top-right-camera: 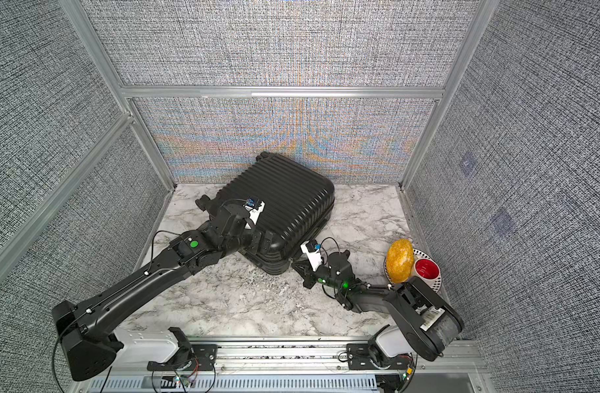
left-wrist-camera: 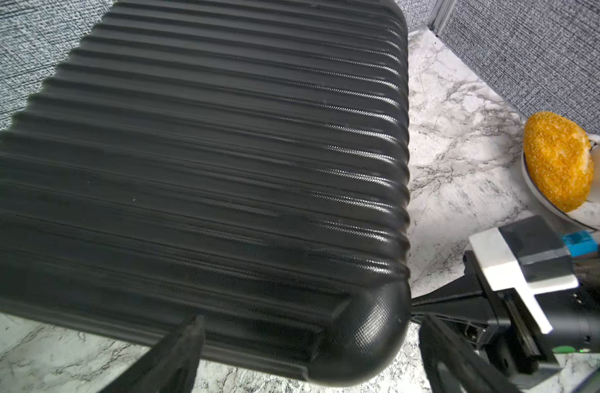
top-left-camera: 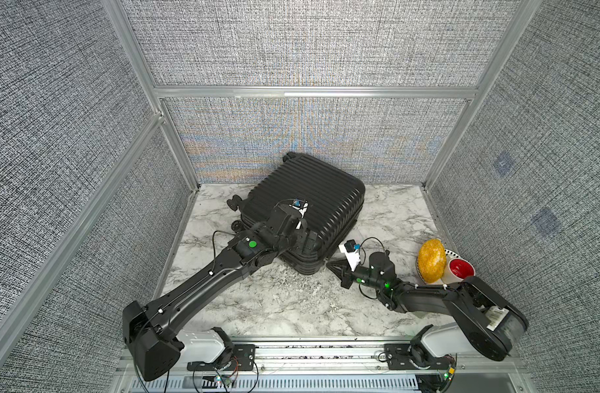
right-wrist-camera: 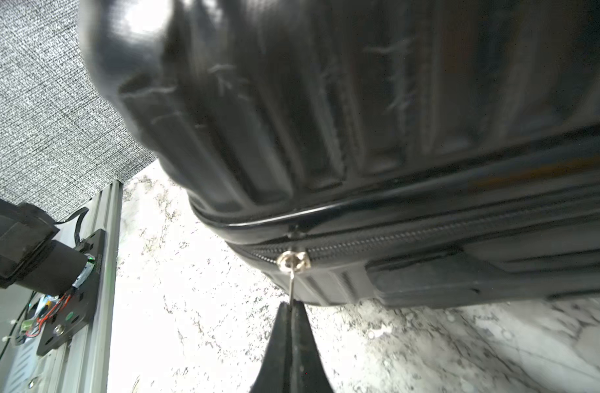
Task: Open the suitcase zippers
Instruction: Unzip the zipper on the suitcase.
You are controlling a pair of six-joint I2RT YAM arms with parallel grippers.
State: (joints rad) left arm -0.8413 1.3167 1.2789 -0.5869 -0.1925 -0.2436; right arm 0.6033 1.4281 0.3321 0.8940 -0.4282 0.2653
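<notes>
Right gripper (right-wrist-camera: 292, 306) clamps the small silver zipper pull (right-wrist-camera: 293, 261) at its fingertips (right-wrist-camera: 285, 326), left gripper (left-wrist-camera: 311, 318) gapes empty; black ribbed hard-shell suitcase (top-left-camera: 308, 200) zippers (right-wrist-camera: 428, 238) look unopened

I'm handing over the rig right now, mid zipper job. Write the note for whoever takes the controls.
The left tool is open wide at the near corner of the suitcase and grips nothing.
The right tool is shut on the zip pull, low at that same corner.
The suitcase lies flat on the marble table with its shells together.
Done: the pull is grasped.
Left: the zip track beside the slider looks closed, so draw the pull along the seam. No second pull is visible.
</notes>
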